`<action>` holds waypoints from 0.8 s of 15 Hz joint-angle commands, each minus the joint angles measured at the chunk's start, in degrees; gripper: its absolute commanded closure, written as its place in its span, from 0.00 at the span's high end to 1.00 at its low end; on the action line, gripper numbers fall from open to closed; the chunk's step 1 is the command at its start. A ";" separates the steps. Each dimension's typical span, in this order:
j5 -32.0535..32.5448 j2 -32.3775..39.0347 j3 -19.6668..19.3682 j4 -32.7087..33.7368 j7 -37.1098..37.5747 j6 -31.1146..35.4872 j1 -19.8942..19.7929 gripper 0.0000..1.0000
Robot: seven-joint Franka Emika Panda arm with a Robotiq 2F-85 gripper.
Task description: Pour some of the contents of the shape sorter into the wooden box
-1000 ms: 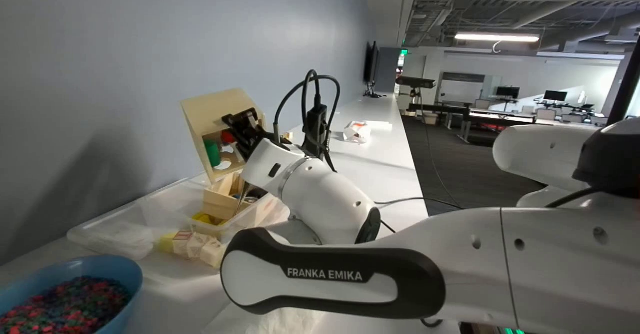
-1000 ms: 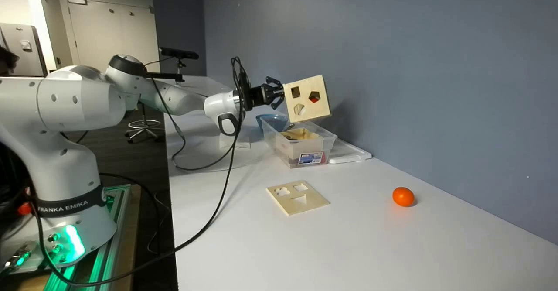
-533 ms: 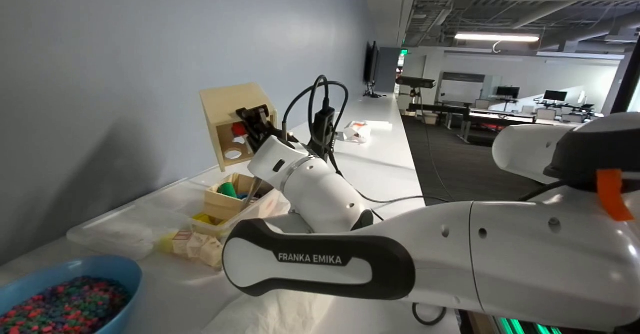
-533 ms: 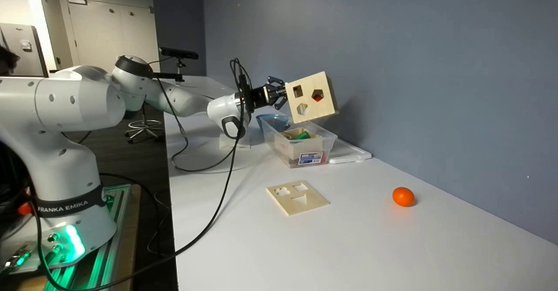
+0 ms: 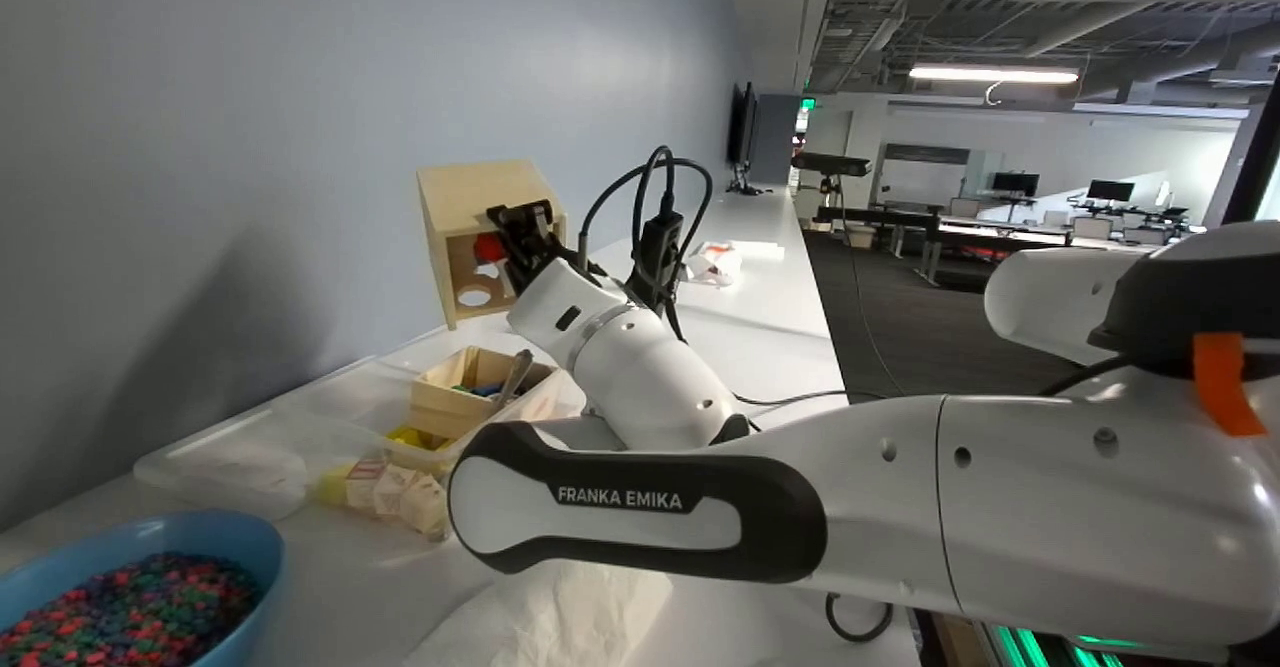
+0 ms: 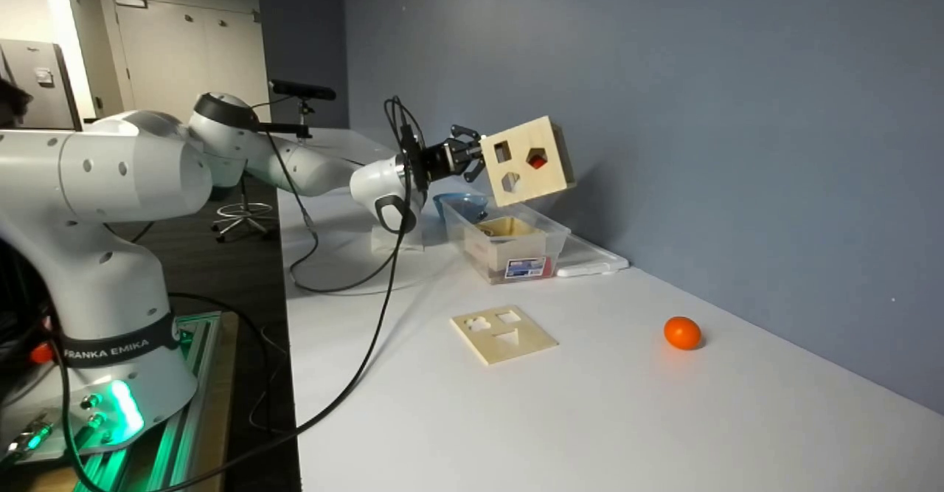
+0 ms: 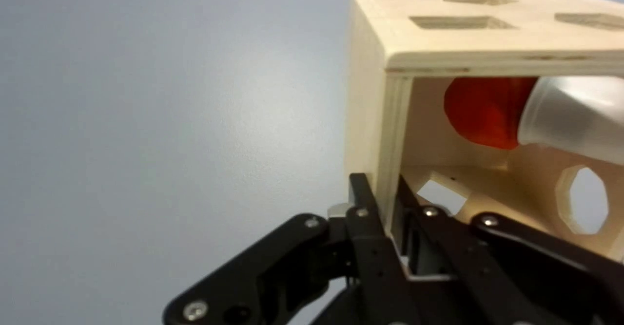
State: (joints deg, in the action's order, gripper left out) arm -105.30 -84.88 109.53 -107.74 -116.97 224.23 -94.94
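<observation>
Wood sorter (image 6: 523, 169) clamped in the gripper (image 7: 382, 183) by one wall, open side facing the gripper, red block (image 7: 480, 115) inside. Box (image 5: 448, 410) is below the gripper. Green block has tipped out into it; lift the sorter away slowly; pinch looks twist-prone, so no jerks. Only some needs to go: that's enough.
</observation>
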 commanded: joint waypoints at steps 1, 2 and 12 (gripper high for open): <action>-2.98 1.36 -2.29 0.11 -0.15 4.04 -0.78 0.03; -3.88 2.22 -2.64 0.30 -0.49 4.22 -1.20 0.03; 0.34 15.11 -2.47 -1.77 -1.59 0.11 -3.74 0.03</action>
State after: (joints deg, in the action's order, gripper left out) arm -108.87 -76.38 106.76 -107.86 -116.80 226.38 -98.78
